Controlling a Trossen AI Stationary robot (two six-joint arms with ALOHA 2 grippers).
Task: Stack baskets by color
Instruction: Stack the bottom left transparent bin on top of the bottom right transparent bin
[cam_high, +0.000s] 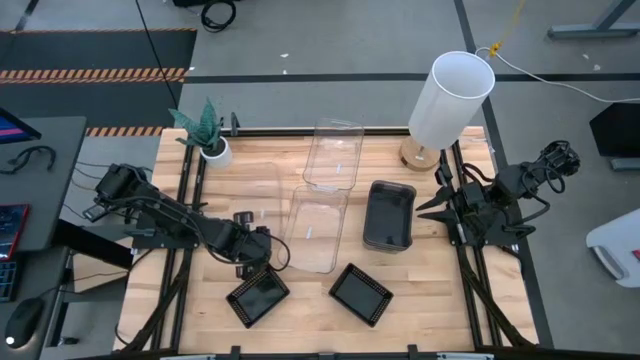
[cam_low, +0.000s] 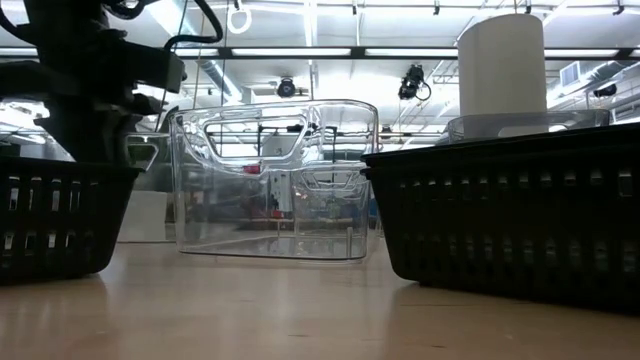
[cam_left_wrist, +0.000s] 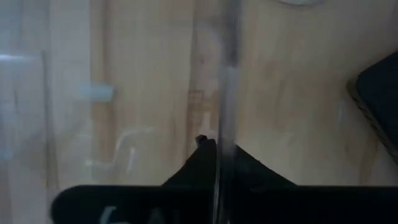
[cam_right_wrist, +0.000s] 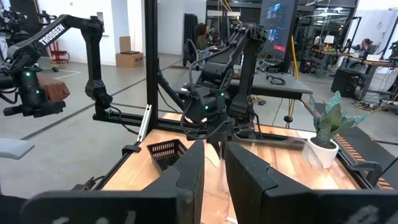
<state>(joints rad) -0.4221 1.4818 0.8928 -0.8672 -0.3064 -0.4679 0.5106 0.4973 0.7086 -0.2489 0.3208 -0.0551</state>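
Three clear baskets stand on the wooden table: one at the far middle (cam_high: 333, 152), one in the middle (cam_high: 318, 228), and a faint one to its left (cam_high: 250, 200). A smoky grey basket (cam_high: 390, 215) stands right of them. Two black baskets (cam_high: 258, 296) (cam_high: 360, 293) sit near the front edge. My left gripper (cam_high: 266, 245) points steeply down at the left clear basket's near end, shut on its clear wall (cam_left_wrist: 219, 93). My right gripper (cam_high: 440, 208) hangs level above the table's right side, nearly shut with nothing between its fingers (cam_right_wrist: 214, 168). My left gripper pinches the clear basket's thin upright wall (cam_left_wrist: 219, 134) at its top edge, one finger (cam_left_wrist: 199, 165) on each side of it. The fingers come from above, slanting down from the table's left. The basket's bottom rests on the table.
A white lamp shade (cam_high: 450, 100) stands at the far right and a small white plant pot (cam_high: 212, 150) at the far left. In the low view both black baskets (cam_low: 60, 215) (cam_low: 510, 220) stand close in front, a clear one (cam_low: 270, 180) behind them.
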